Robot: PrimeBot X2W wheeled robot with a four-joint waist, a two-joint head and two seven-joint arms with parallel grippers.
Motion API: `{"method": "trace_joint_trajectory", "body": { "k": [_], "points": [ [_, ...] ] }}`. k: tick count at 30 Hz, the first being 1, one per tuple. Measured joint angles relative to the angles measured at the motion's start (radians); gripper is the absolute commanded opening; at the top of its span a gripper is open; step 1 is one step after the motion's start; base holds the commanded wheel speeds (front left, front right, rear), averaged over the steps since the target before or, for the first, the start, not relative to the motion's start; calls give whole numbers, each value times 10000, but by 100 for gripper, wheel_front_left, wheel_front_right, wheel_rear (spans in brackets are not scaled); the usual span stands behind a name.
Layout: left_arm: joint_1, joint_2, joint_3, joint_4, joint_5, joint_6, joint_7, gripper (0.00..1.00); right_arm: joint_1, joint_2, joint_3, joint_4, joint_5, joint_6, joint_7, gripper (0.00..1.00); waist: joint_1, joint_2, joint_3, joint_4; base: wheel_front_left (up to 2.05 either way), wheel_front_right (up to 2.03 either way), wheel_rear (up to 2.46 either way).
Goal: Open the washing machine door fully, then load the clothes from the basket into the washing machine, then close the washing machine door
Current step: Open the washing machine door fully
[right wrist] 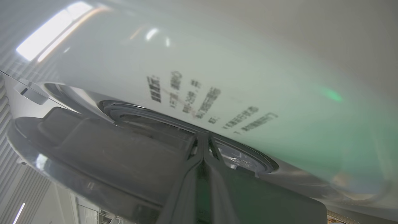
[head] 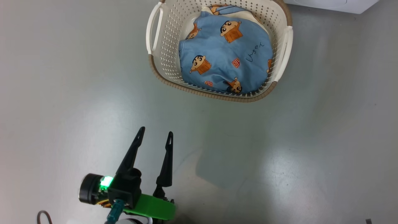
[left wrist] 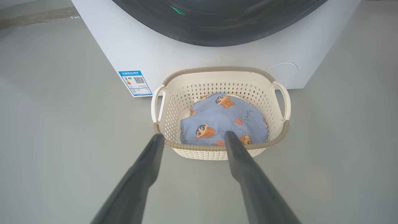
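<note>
The cream basket stands on the floor, holding the light blue clothes printed with cartoon figures. My left gripper hovers open and empty some way short of the basket's near rim. In the left wrist view its fingers frame the basket and clothes, with the white washing machine and its black door just behind. My right gripper is shut, its tips at the seam between the dark door and the white panel.
Grey floor spreads around the basket. A corner of the washing machine shows at the top right of the head view. A blue label and a round cover mark the machine's base.
</note>
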Motion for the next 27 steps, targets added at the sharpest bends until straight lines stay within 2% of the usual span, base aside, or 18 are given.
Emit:
{"method": "trace_joint_trajectory", "body": {
  "k": [27],
  "points": [
    [2, -6, 84, 102, -31, -21, -2, 100, -40, 19, 217, -148, 10, -2, 98, 0, 0, 0, -319, 14, 0, 0, 0]
  ]
}}
